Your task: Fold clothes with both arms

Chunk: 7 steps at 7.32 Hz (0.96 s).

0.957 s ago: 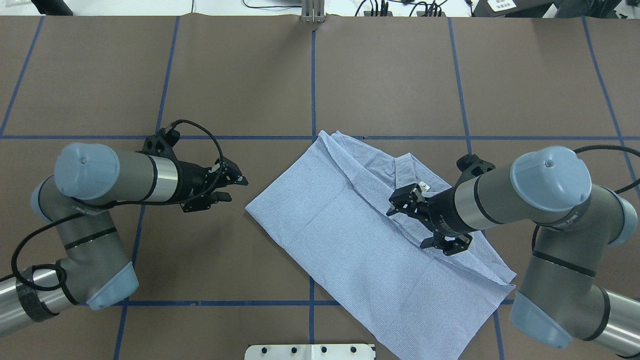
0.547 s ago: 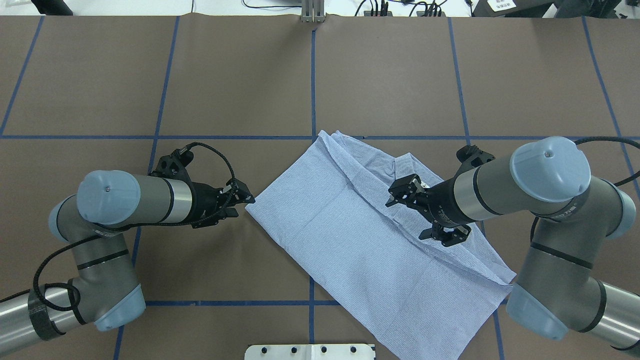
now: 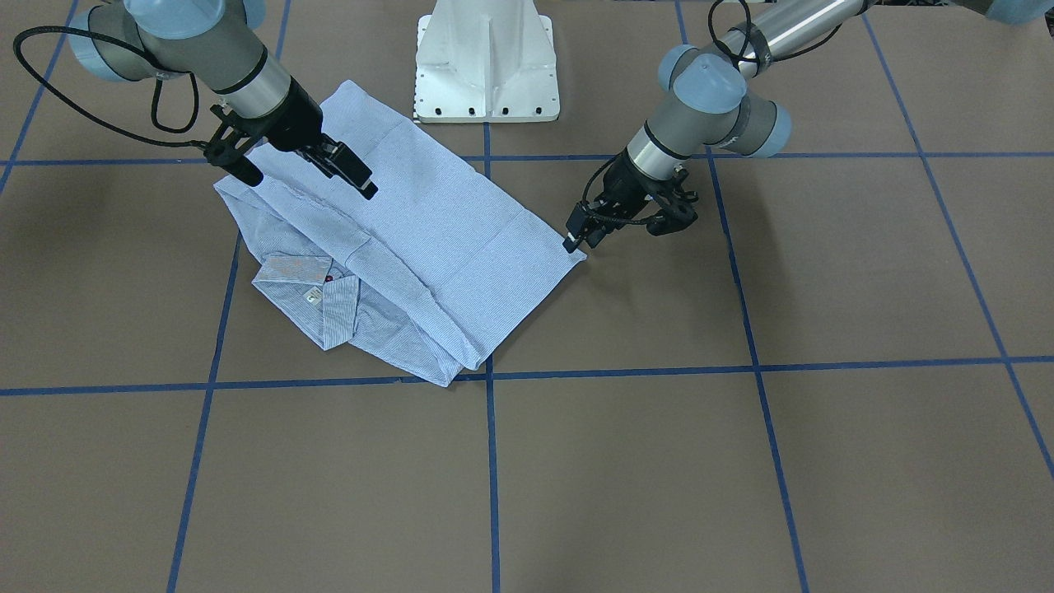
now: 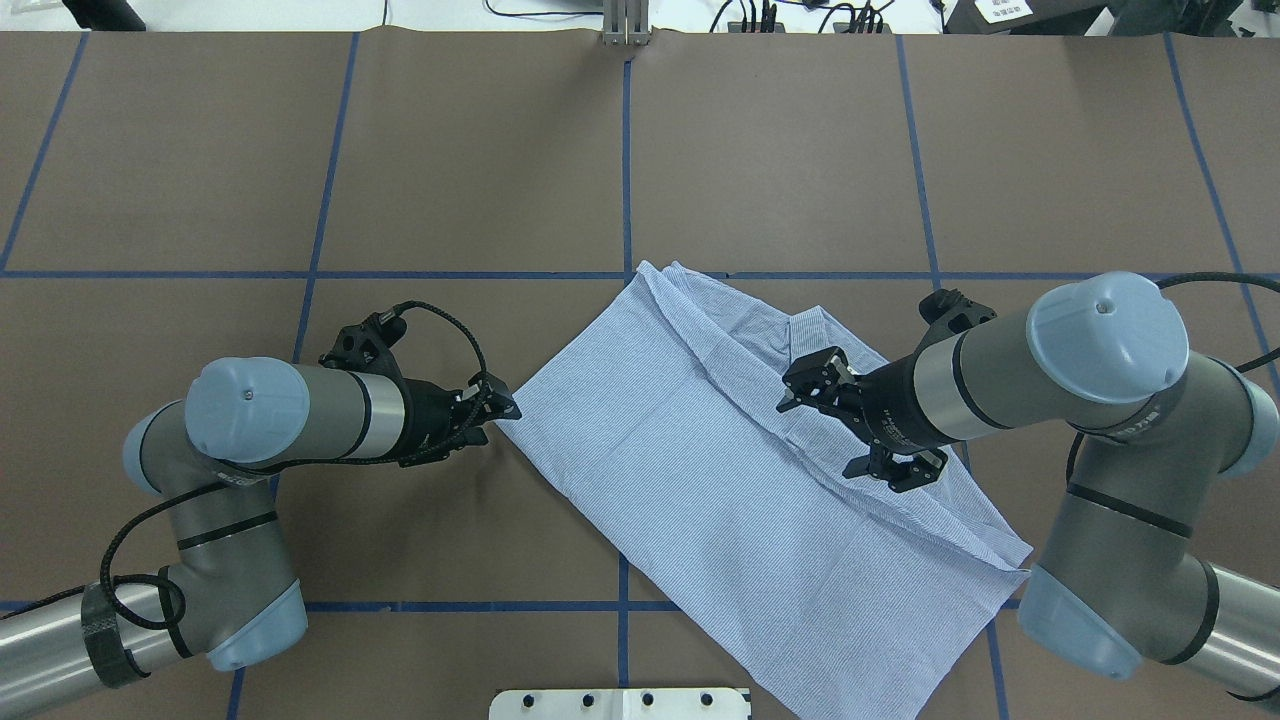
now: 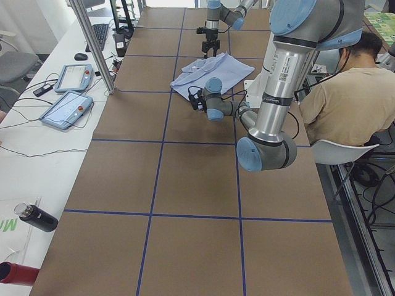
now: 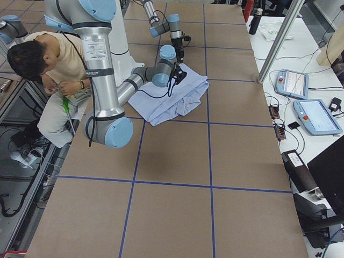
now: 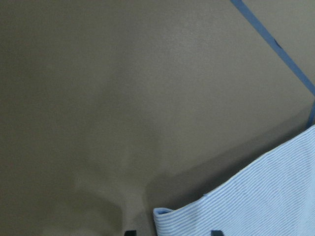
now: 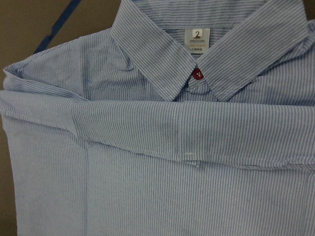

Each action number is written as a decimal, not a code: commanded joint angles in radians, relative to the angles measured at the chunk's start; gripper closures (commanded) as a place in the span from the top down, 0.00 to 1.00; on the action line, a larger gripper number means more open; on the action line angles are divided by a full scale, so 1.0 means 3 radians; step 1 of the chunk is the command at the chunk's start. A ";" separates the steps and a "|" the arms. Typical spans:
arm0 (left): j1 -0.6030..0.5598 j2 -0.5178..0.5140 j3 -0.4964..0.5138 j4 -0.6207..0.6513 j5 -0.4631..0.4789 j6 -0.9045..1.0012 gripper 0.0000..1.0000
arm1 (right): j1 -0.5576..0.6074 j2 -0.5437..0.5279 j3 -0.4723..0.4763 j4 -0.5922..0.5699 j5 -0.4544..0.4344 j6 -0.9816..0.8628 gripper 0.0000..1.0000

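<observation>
Set a little apart, the jaws of the left arm (image 4: 300,410) straddle the nearest corner of the shirt (image 4: 680,450), which lies flat on the worktop (image 4: 480,150), its long axis slanting across between them and the right arm (image 4: 1000,370), whose jaws gape wide well above the folded edge beside the collar (image 8: 147,54).

2 silver-grey tubular arms (image 4: 320,415), light blue joint caps (image 4: 1108,322), black cables (image 4: 463,325), black 2-finger end effectors (image 4: 497,412)
</observation>
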 commanded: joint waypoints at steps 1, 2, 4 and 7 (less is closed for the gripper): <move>0.0022 -0.0039 0.0048 0.0004 0.0005 0.0000 0.57 | 0.0014 -0.0011 0.0016 -0.0002 0.0000 0.0000 1.00; 0.0027 -0.0054 0.0074 0.0004 0.0005 0.0000 0.57 | 0.0019 -0.0011 0.0017 -0.0007 0.0000 0.0000 1.00; 0.0028 -0.0080 0.0099 0.0004 0.0005 0.0000 0.54 | 0.0024 -0.0011 0.0022 -0.0012 0.0005 0.0000 1.00; 0.0073 -0.0100 0.0105 0.0004 0.0137 -0.0005 0.00 | 0.0039 -0.0016 0.0037 -0.0017 0.0026 0.0000 1.00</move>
